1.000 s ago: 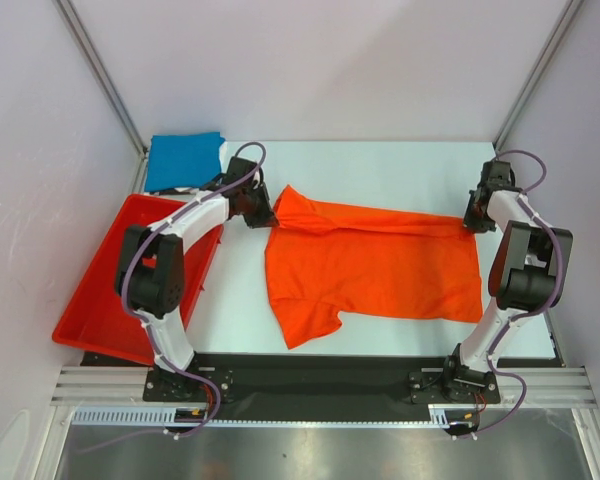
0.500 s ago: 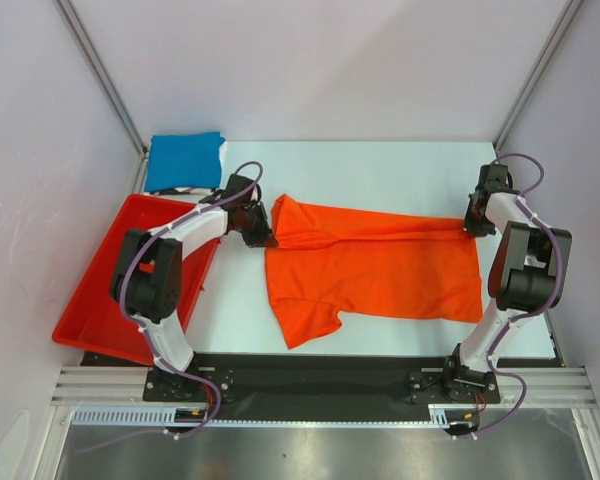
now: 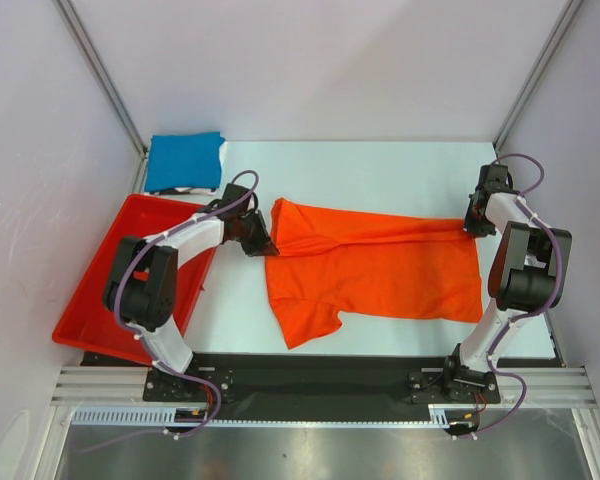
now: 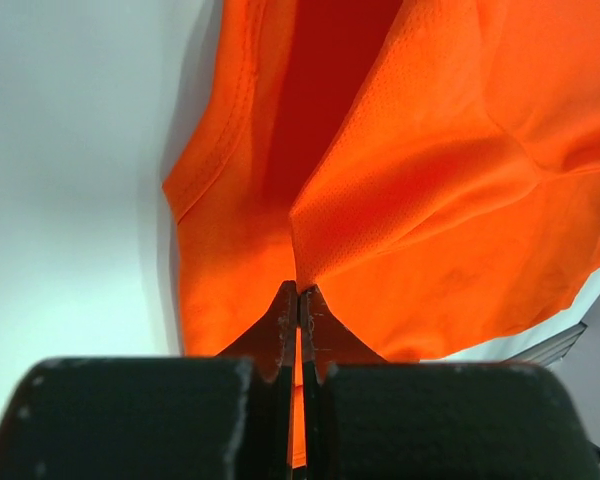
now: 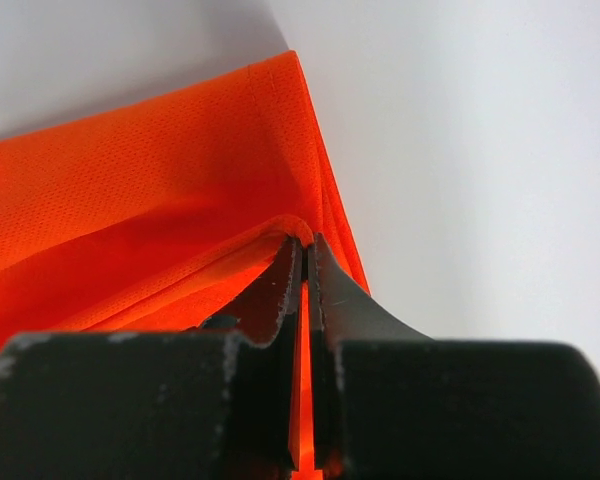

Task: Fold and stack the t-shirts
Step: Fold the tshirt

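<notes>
An orange t-shirt [image 3: 370,265] lies spread across the middle of the table, one sleeve pointing toward the near edge. My left gripper [image 3: 268,243] is shut on the shirt's far left corner; orange cloth [image 4: 410,200] is pinched between its tips [image 4: 300,292]. At the shirt's far right corner my right gripper [image 3: 472,226] is shut on the folded hem [image 5: 180,190], with fabric showing between its tips [image 5: 306,242]. The upper edge of the shirt is lifted and stretched between both grippers. A folded blue t-shirt [image 3: 184,160] rests at the far left corner.
A red plastic tray [image 3: 100,300] stands at the left side, partly off the table edge, with the left arm [image 3: 170,250] reaching over it. The enclosure's walls and metal posts [image 3: 100,75] close in both far corners.
My left gripper has drawn the shirt's left corner toward the near side and slightly left. The right gripper has held still.
</notes>
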`<state>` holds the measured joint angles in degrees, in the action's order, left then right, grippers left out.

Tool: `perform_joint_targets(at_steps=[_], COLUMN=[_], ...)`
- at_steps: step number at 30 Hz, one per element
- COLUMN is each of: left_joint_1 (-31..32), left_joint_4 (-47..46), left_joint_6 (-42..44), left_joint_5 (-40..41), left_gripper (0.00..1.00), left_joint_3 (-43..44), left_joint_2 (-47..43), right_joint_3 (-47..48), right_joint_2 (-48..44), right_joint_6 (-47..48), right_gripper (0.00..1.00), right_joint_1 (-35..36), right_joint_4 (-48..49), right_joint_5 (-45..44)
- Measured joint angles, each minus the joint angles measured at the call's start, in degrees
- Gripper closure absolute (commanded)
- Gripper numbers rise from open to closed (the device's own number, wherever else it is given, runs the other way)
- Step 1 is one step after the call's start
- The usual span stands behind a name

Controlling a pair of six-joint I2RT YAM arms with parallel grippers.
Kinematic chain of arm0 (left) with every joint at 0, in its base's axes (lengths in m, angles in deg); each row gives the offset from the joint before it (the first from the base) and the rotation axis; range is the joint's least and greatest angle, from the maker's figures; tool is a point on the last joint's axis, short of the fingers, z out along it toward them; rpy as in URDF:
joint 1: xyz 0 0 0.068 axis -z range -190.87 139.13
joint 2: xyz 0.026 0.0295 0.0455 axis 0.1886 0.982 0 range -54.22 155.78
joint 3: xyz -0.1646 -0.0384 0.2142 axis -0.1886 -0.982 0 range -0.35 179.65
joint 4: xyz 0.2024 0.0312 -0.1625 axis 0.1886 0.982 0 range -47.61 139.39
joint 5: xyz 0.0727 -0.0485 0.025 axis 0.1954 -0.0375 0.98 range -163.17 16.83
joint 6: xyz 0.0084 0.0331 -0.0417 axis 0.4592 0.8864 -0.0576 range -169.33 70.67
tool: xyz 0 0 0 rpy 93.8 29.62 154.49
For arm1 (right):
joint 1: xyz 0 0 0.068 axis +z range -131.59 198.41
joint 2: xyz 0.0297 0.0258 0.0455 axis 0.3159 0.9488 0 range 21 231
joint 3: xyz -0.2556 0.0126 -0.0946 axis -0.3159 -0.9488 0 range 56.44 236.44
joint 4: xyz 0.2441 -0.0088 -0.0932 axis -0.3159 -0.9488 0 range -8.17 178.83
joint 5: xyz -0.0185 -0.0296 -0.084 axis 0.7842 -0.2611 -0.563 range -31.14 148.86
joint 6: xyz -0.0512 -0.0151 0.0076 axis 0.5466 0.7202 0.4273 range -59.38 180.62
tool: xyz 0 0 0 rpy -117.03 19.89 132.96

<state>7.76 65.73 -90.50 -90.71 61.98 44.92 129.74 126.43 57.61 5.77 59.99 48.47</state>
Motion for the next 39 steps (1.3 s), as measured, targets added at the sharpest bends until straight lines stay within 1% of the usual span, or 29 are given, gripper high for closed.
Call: perform_joint_targets(at_steps=[6,8,9,10,11,12,13,14,15,18,19,20,22,25,27,28,30,33,34,37,39], left_joint_1=[0.1,0.1,0.2,0.2,0.2,0.2,0.2,0.2,0.2,0.2,0.0,-0.2,-0.8,-1.9,-2.3,-2.5,-2.6,-2.6,-2.6,-2.6,-2.4], left_joint_4=[-0.5,-0.5,-0.4,-0.3,0.1,1.0,1.8,3.3,4.8,7.8,8.3,8.6,9.0,9.2,8.9,8.8,8.9,10.4,10.7,11.0,10.9], left_joint_6=[-0.4,-0.4,-0.3,0.2,0.9,1.3,1.7,2.7,3.8,7.0,7.7,8.6,10.3,12.4,13.3,13.6,13.8,13.9,13.9,13.9,13.9], left_joint_5=[-1.0,-1.2,-1.2,-1.0,-0.7,-0.3,0.1,1.0,2.4,6.0,6.9,7.6,8.3,8.2,7.9,7.7,7.2,6.7,6.5,5.6,4.8], left_gripper=[1.00,0.95,0.78,0.68,0.60,0.49,0.45,0.38,0.37,0.35,0.35,0.36,0.38,0.46,0.48,0.49,0.49,0.50,0.51,0.51,0.51], left_joint_3=[-2.8,-2.8,-2.8,-2.8,-2.7,-2.5,-2.2,-1.2,0.2,6.3,8.3,10.9,17.1,27.8,34.3,36.0,36.8,36.8,36.8,36.8,36.8], left_joint_2=[-0.9,-1.0,-1.1,-1.3,-1.6,-1.9,-2.0,-2.2,-2.2,-2.2,-2.1,-2.0,-0.1,6.2,11.7,13.8,16.7,19.3,19.9,20.9,20.9], right_joint_3=[-0.2,-0.3,-0.5,-0.7,-0.9,-1.2,-1.6,-2.4,-3.4,-7.9,-9.5,-11.1,-12.9,-11.4,-8.0,-4.6,0.7,6.2,7.0,8.9,9.6], right_joint_2=[0.0,0.0,0.0,0.0,0.0,0.0,-0.1,-0.5,-1.1,-5.5,-7.7,-10.0,-13.9,-15.2,-12.5,-9.6,-4.5,1.5,2.8,5.7,7.2], right_joint_6=[-0.2,-0.4,-0.5,-0.9,-1.4,-1.7,-2.0,-2.5,-3.1,-5.8,-6.8,-7.9,-8.9,-9.9,-10.3,-10.3,-10.1,-9.5,-9.3,-9.0,-9.0], right_gripper=[1.00,0.98,0.92,0.80,0.75,0.70,0.59,0.55,0.53,0.38,0.27,0.22,0.17,0.17,0.21,0.25,0.29,0.42,0.48,0.57,0.57], right_joint_1=[0.0,0.0,0.0,0.0,0.0,0.0,0.0,0.0,-0.1,-0.4,-0.6,-0.9,-1.5,-3.1,-4.4,-5.1,-5.8,-6.4,-6.6,-7.0,-7.3], right_joint_4=[0.0,-0.1,0.0,0.0,0.0,-0.1,-0.1,0.0,-0.2,-0.5,-0.6,-0.3,0.2,1.8,2.6,2.6,3.2,3.7,3.7,2.8,2.5], right_joint_5=[-0.6,-0.9,-1.0,-1.1,-1.3,-1.5,-1.6,-1.6,-1.6,-0.5,0.0,0.8,1.9,3.9,5.2,6.1,7.4,9.0,9.8,12.2,13.4])
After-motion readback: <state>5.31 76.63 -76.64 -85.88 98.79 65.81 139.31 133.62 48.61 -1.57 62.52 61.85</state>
